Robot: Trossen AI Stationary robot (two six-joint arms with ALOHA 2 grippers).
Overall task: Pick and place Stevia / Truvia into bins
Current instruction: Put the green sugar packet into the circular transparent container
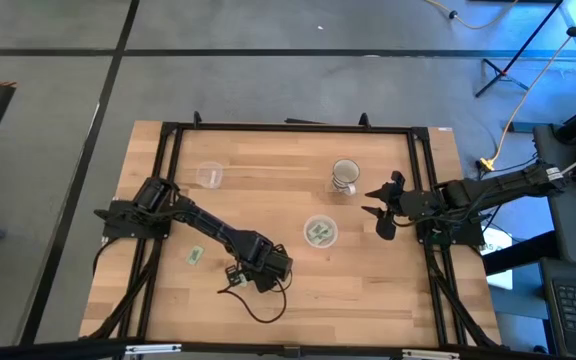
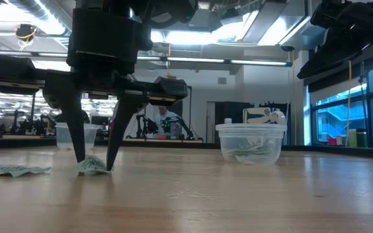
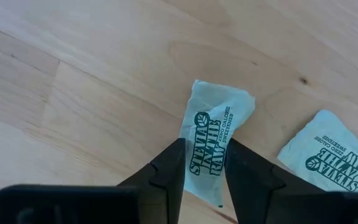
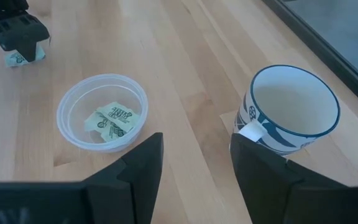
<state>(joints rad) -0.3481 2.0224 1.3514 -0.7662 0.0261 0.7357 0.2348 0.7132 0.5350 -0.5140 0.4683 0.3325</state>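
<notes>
Tabletop (image 1: 368, 290) was light wood planks, black frame rails down both sides. Sitting on it: clear plastic bin (image 1: 320, 232) around middle, few sachets already inside. Second clear bin (image 1: 210, 175) far back on left, contents hard to tell. White mug (image 1: 344, 177) with dark markings stood upright behind middle bin, well apart from it. One loose sachet (image 1: 195, 256) lay flat toward left side. Another sachet (image 3: 211, 144), bit crumpled, lay on wood nearby, near front edge.

Two dark, matte, jointed arms are seen; black cables are looped beside the left gripper (image 1: 236, 274), whose fingers are tapered.
</notes>
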